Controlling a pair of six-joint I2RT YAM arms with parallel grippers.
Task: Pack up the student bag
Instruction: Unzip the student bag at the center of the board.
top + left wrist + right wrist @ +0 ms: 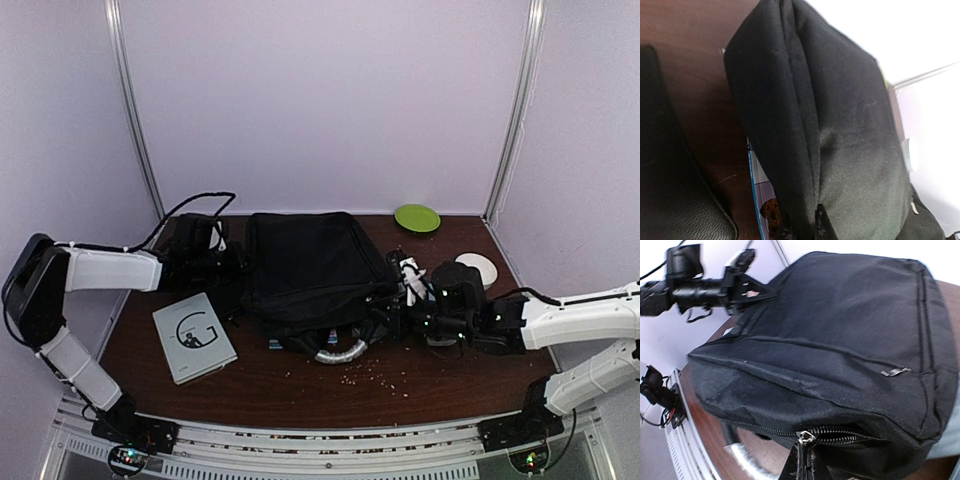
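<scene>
1. The student bag (310,265) is held up over the middle of the table (460,370), between the two arms, with its zip side toward me.
2. The left gripper (228,262) is at the bag's left edge. I read its jaws as pressed together on a fold of the fabric there.
3. The right gripper (388,318) is at the bag's near right corner. On the wrist view its jaws are closed tight on the bag at the zip pull (805,438).
4. A grey book (195,338) lies just left of the bag, near the front.
5. A silver ring (340,353) pokes out from under the bag's front edge, with crumbs (375,375) scattered just before it.
6. A green plate (417,217) sits at the back right, and a white disc (478,268) sits beside the right arm.
</scene>
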